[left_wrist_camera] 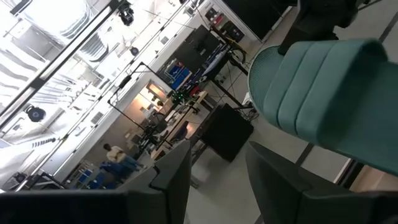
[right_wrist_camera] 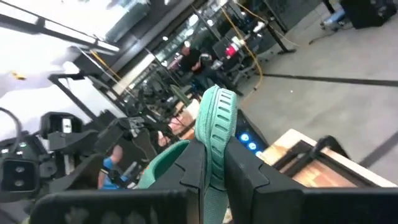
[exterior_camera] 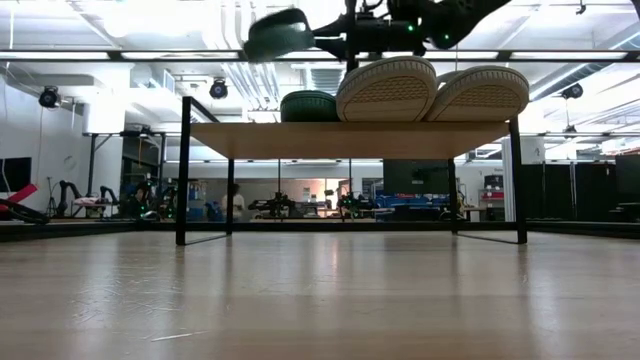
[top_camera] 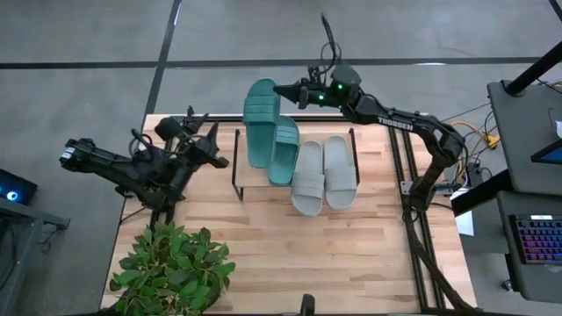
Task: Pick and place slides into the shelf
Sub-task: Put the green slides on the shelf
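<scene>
The shelf (top_camera: pixel 263 180) stands mid-table, its board (exterior_camera: pixel 350 140) on thin black legs. Two pale grey slides (top_camera: pixel 323 174) lie side by side on its right part, their soles (exterior_camera: pixel 385 90) facing the low camera. One teal slide (top_camera: pixel 284 151) lies on the board to their left. A second teal slide (top_camera: pixel 261 118) hangs above the shelf's left part with my right gripper (top_camera: pixel 285 90) shut on it. Left of the shelf, my left gripper (top_camera: pixel 213 151) is open and holds nothing. The held slide (left_wrist_camera: pixel 329 93) shows beyond its fingers. My right gripper pinches the held teal slide's ribbed rim (right_wrist_camera: pixel 217 134) at its far end between its two fingers (right_wrist_camera: pixel 245 177). The fingers come in about level from the table's far right. The slide (exterior_camera: pixel 275 35) is lifted clear, above the shelf and the slides on it.
A leafy potted plant (top_camera: pixel 171 270) stands at the table's near left corner. Bare wooden tabletop (top_camera: pixel 334 263) lies between the shelf and the near edge. A black frame (top_camera: pixel 413 202) runs along the table's right edge.
</scene>
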{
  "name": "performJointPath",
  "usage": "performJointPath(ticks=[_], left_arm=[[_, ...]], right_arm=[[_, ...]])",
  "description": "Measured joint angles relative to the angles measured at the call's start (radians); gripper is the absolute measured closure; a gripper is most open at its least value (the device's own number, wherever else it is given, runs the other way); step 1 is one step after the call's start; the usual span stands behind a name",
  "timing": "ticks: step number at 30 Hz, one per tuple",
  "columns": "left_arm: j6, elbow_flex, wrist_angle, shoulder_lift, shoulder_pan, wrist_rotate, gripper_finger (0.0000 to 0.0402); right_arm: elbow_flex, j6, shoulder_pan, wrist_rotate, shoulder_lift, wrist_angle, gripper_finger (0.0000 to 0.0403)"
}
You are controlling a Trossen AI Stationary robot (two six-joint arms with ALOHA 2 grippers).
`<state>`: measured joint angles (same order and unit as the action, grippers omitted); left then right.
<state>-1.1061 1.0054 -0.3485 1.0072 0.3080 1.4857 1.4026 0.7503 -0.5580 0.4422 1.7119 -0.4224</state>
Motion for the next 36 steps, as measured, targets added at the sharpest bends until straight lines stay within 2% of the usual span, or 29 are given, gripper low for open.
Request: performJointPath(ticks=[9, 16, 22, 31, 36], left_arm=[[0.000, 0.000, -0.001, 0.017, 0.000, -0.017, 0.0264], [-0.037, 0.000, 0.000, 0.106, 0.009, -0.031, 0.0264], [-0.058, 0.000, 0.001, 0.199, 0.049, -0.033, 0.0264], [-0.055, 0.008, -0.003, 0.252, 0.164, -0.027, 0.0264], [-0.059, 0.005, 0.013, 0.319, 0.176, -0.028, 0.0264]], right_arm=[[-0.020, -0.008, 0.044, -0.045, 0.006, -0.031, 0.0375], [-0.005, -0.013, 0.034, -0.047, 0.005, -0.037, 0.0375], [0.028, -0.013, 0.008, -0.055, 0.005, -0.043, 0.0375], [0.051, 0.002, -0.020, -0.053, 0.005, -0.047, 0.0375], [0.051, 0.010, -0.019, -0.068, 0.005, -0.082, 0.0375]])
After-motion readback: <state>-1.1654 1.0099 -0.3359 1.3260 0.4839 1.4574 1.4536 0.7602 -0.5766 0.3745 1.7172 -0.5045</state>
